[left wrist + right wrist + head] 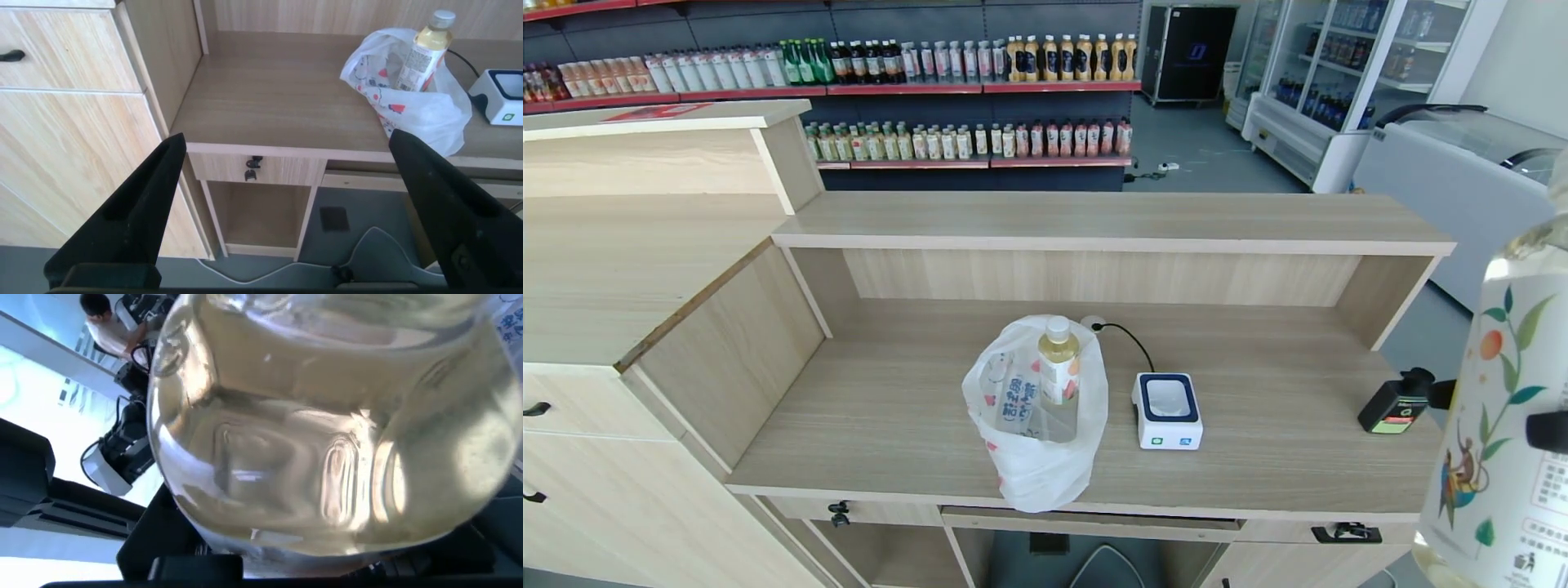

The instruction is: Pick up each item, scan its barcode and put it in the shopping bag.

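A bottle [1503, 392] is held up, apparently pinched in the right hand [1548, 430], well right of the scanner [1167, 408] on the tabletop [890, 416]. The left hand [288, 143] is spread, empty. The barcode should be turned squarely toward the scanner window before the shopping bag [1033, 457] is approached.

Head above counter [890, 429], left wrist low sharing bag [1031, 475], right against bottle [327, 457]
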`<state>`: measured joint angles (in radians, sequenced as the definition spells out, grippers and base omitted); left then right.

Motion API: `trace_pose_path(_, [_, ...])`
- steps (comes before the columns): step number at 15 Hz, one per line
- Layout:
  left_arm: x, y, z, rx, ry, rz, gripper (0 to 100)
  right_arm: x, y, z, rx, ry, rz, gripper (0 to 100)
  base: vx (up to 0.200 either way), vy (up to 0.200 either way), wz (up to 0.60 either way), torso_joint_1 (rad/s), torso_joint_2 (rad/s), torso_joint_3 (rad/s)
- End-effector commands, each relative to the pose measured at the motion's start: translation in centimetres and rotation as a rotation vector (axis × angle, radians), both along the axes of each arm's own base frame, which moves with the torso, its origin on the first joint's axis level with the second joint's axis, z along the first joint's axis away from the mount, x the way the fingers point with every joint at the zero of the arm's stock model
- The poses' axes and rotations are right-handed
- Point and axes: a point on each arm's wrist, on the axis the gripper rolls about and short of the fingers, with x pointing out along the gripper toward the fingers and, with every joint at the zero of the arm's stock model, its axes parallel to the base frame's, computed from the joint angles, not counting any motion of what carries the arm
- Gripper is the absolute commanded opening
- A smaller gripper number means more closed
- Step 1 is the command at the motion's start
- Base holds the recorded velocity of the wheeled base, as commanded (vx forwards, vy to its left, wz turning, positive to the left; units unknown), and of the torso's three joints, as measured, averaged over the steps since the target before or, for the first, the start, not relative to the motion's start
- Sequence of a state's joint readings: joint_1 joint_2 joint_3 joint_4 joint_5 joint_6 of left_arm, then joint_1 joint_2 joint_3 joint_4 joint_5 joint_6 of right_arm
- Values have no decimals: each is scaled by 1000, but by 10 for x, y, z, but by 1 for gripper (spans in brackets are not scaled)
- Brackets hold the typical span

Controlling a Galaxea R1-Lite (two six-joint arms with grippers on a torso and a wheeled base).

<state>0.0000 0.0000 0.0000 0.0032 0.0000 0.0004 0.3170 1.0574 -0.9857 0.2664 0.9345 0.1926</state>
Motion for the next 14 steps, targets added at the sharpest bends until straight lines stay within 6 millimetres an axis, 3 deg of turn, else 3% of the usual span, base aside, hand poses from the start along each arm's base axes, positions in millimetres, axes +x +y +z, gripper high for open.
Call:
trace_pose_path(1, [0,0,0,0,0,0,100,-1,0,0,0,-3,2,0,0,0,0,0,0,0])
trace_pose_path(11, [0,0,0,0,0,0,100,7,1,-1,-10,-15,-10,0,0,0,0,0,0,0])
trace_pose_path(13, [0,0,0,1,0,0,100,30,-1,-9,-96,-124,-85,0,0,0,0,0,0,0])
trace_pose_path(14, [0,0,0,1,0,0,100,60,-7,-23,-229,-245,-178,0,0,0,0,0,0,0])
